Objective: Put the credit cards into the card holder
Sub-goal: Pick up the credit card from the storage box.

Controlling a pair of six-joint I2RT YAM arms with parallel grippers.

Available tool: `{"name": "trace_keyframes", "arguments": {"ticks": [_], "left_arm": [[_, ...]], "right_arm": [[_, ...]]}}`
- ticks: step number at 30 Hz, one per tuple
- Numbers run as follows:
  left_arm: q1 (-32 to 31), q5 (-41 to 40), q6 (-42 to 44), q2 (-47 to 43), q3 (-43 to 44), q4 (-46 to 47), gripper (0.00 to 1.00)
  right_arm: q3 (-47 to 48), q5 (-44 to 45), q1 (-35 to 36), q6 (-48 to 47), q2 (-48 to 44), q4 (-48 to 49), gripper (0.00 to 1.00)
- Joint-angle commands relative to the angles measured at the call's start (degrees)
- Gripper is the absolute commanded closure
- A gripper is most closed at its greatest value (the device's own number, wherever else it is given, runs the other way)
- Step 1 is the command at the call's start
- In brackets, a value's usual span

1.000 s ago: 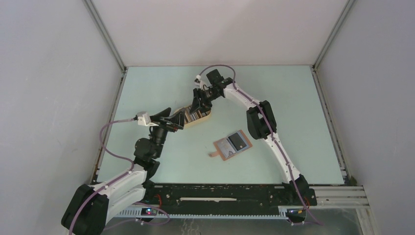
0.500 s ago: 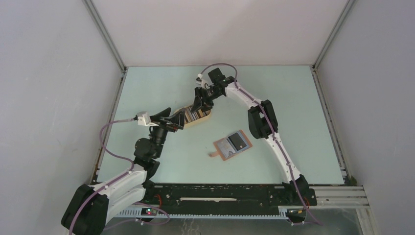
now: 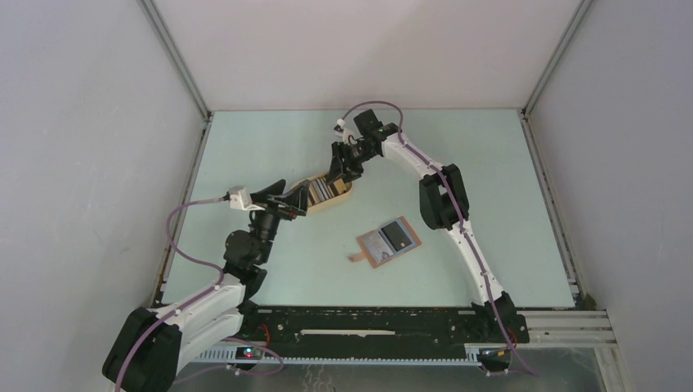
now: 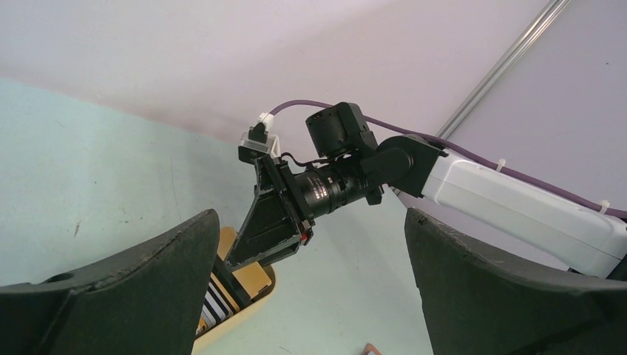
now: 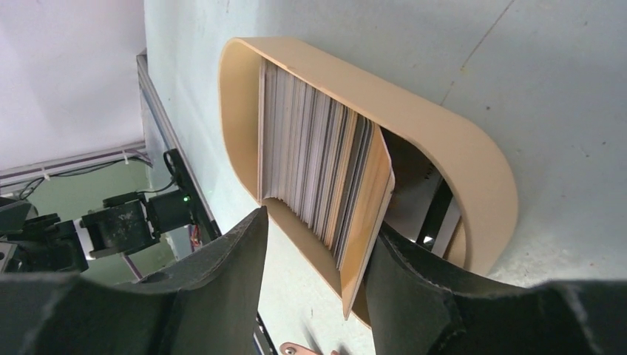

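The card holder (image 3: 388, 243) lies open and flat on the table, with cards showing in it. A tan oval tray (image 3: 338, 200) holds a stack of credit cards (image 5: 310, 155) standing on edge. My right gripper (image 3: 337, 170) reaches down into the tray. In the right wrist view it (image 5: 318, 229) is open: one finger is inside the tray and a tan card (image 5: 366, 214) leans against it, the other finger is outside the tray's wall. My left gripper (image 3: 301, 198) is open and empty at the tray's left end.
The left wrist view shows the tray (image 4: 248, 303) with striped cards at lower left and the right gripper's body above it. A corner of the card holder (image 4: 370, 347) shows at the bottom edge. Enclosure walls stand on three sides.
My right wrist has shifted a little back and to the right, with its fingers still in the tray. The left arm and the card holder have not moved.
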Motion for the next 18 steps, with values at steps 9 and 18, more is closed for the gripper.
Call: {"name": "trace_keyframes", "arguments": {"ticks": [9, 18], "left_arm": [[0.44, -0.29, -0.16, 0.19, -1.32, 2.20, 0.00], [0.47, -0.26, -0.21, 0.09, -1.40, 2.18, 0.00]], "right_arm": [[0.12, 4.47, 0.08, -3.07, -4.24, -2.30, 0.58], [0.05, 3.06, -0.45, -2.54, -4.78, -2.15, 0.58]]}}
